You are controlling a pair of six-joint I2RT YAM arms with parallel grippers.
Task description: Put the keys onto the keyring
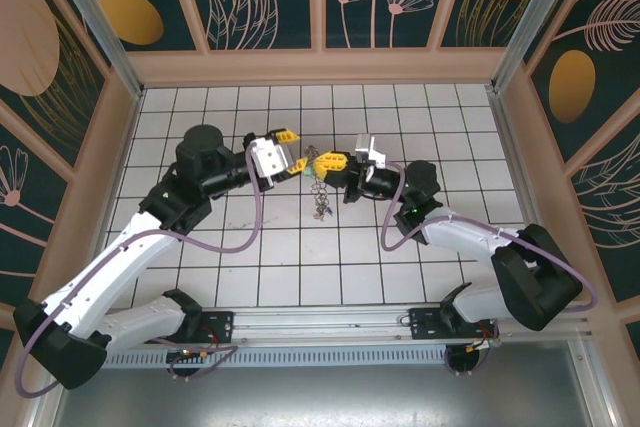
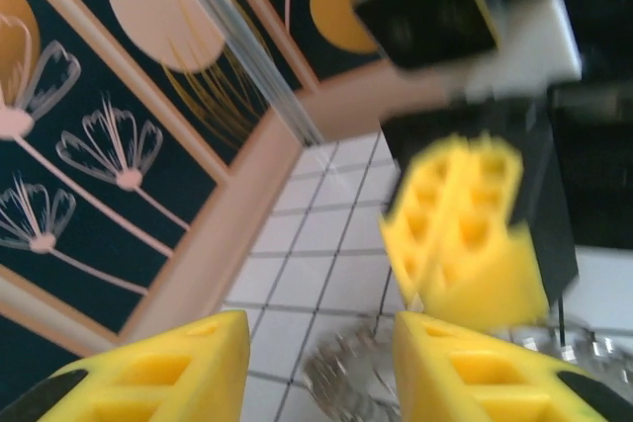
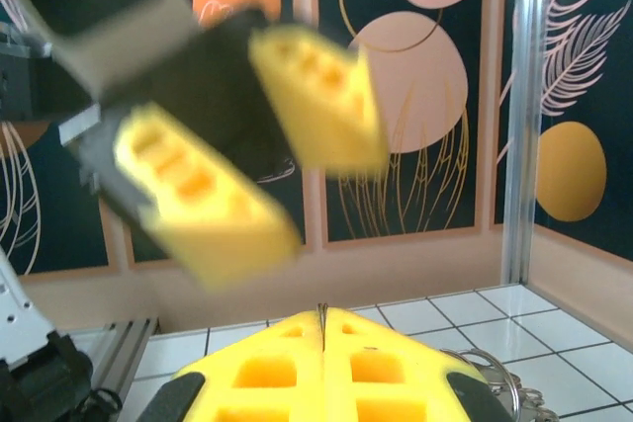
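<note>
Nearest, well short of the keyring [image 1: 320,195]: arm bases [image 1: 195,325] at the table [image 1: 300,267] edge. Farther in, the keyring itself, a silvery tangle just short of both grippers; keys too small to make out. Just beyond the keyring, to its left: left gripper [image 1: 300,153], yellow fingers [image 2: 158,373] spread apart, holding nothing. Just beyond it, to its right: right gripper [image 1: 326,162], fingers [image 3: 297,373] pressed flat together; any pinch on the keyring impossible to tell.

The left gripper [image 1: 298,152] and right gripper [image 1: 321,161] were yellow-tipped. The table [image 1: 300,257] was white with a dark grid; the keyring [image 1: 320,199], silvery.
</note>
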